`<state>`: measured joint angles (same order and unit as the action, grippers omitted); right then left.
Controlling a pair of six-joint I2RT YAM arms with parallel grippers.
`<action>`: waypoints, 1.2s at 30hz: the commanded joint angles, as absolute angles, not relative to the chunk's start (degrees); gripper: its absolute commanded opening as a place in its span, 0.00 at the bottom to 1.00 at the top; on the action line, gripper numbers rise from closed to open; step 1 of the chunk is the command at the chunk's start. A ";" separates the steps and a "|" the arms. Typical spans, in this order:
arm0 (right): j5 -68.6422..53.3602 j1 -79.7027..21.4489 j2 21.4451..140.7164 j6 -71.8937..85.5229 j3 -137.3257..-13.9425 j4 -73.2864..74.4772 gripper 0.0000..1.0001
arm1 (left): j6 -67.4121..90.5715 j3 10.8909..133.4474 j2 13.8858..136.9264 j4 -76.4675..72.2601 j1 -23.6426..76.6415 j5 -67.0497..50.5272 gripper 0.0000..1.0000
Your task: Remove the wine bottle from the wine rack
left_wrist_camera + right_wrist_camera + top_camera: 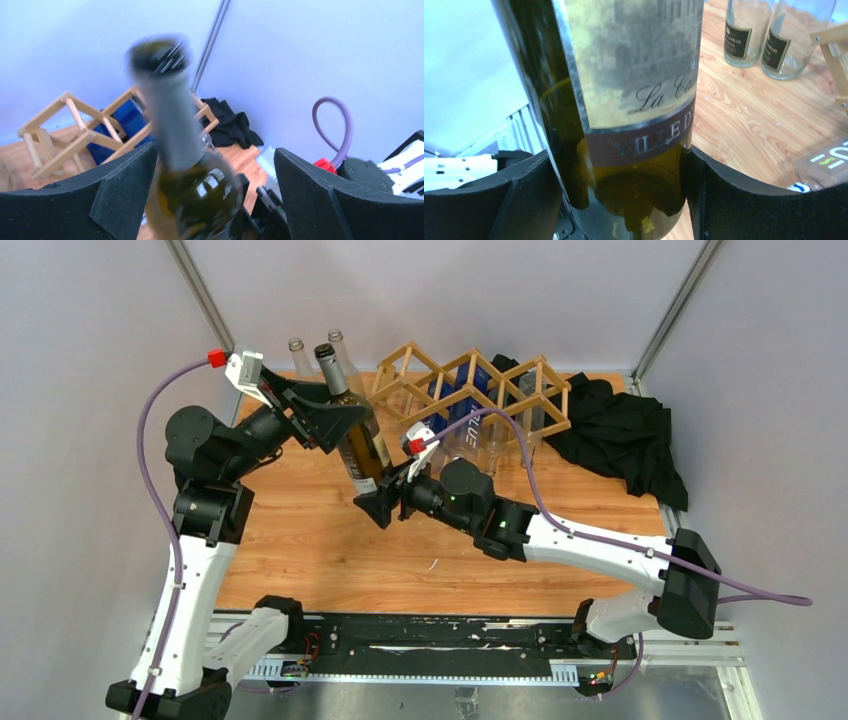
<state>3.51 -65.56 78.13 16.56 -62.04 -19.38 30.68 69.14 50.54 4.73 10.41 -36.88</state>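
Note:
The wine bottle (365, 452) is dark green with a pale label. It is held tilted above the table, to the left of the wooden lattice wine rack (470, 390) and clear of it. My right gripper (385, 504) is shut on the bottle's base, and both pads press the glass in the right wrist view (621, 160). My left gripper (335, 420) is open around the bottle's shoulder. In the left wrist view (215, 152) the blurred bottle (195, 195) lies against the left finger (125, 185), with a gap to the right finger. The rack (75, 130) stands behind.
Two clear empty bottles (298, 355) stand at the back left, behind the held bottle; they also show in the right wrist view (741, 35). A blue bottle (440, 390) and clear bottles lie in the rack. A black cloth (620, 435) is heaped at the back right.

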 commanded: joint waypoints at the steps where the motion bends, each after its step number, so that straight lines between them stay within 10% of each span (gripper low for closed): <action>1: 5.66 -66.57 75.49 14.46 -60.98 -21.98 0.00 | 33.59 72.30 52.81 -1.77 8.59 -38.54 0.89; 9: 5.55 -67.17 74.63 13.55 -60.40 -21.42 0.00 | 35.66 71.60 55.35 -3.30 6.50 -41.31 0.61; 14: 6.04 -67.31 75.16 13.29 -60.79 -21.45 0.01 | 32.20 72.22 56.35 1.67 6.06 -41.53 0.17; 17: 6.56 -67.32 75.78 14.04 -61.35 -20.82 0.49 | 27.35 74.17 58.19 7.90 5.71 -41.30 0.00; 19: 7.69 -67.32 76.14 14.81 -61.97 -18.88 0.87 | 25.42 74.59 58.67 9.03 5.12 -40.83 0.00; 36: 18.15 -67.22 66.86 29.21 -57.91 17.15 0.96 | 2.05 74.46 66.02 -0.49 1.17 -28.25 0.00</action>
<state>15.14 -66.67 68.73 22.68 -57.84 3.01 7.07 75.33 65.25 10.31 1.91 -31.59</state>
